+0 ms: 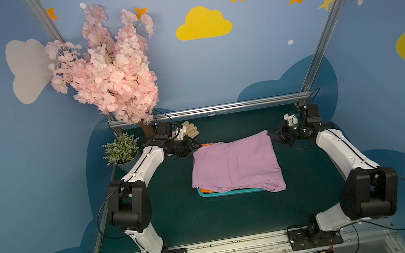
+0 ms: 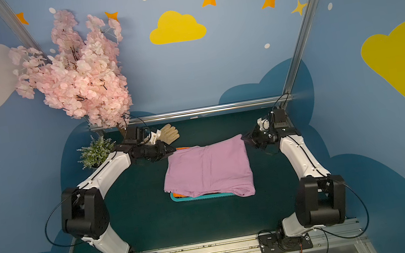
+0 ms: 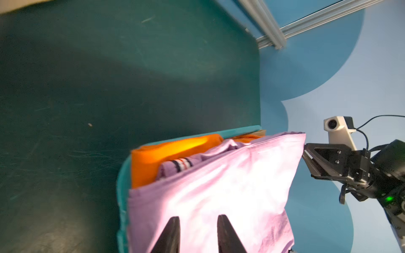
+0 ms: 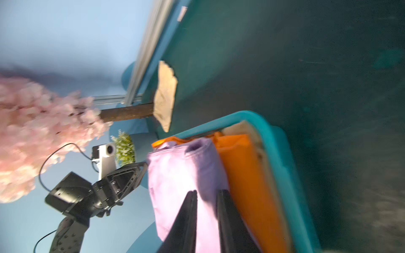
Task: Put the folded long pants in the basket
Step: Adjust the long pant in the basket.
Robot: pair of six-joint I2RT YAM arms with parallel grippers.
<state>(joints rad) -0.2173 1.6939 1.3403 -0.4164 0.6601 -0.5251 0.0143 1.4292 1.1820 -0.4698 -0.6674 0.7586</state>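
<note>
The lilac long pants (image 1: 234,163) (image 2: 208,167) lie spread over the teal basket (image 1: 206,194) (image 2: 180,199), overhanging its near right corner. Under them in the basket sit orange pants (image 3: 157,153) (image 4: 241,164) and a tan edge (image 4: 252,131). At the far left corner of the lilac pants (image 3: 219,186), my left gripper (image 1: 199,145) (image 3: 198,217) stands open, and the cloth there has sagged. My right gripper (image 1: 270,134) (image 4: 207,191) stands open at the far right corner of the lilac pants (image 4: 179,175).
A cream glove (image 1: 191,130) (image 4: 165,94) lies at the back left behind the left wrist. A small potted plant (image 1: 121,148) and a pink blossom tree (image 1: 110,73) stand at the far left corner. A metal rail (image 1: 220,107) bounds the table's back.
</note>
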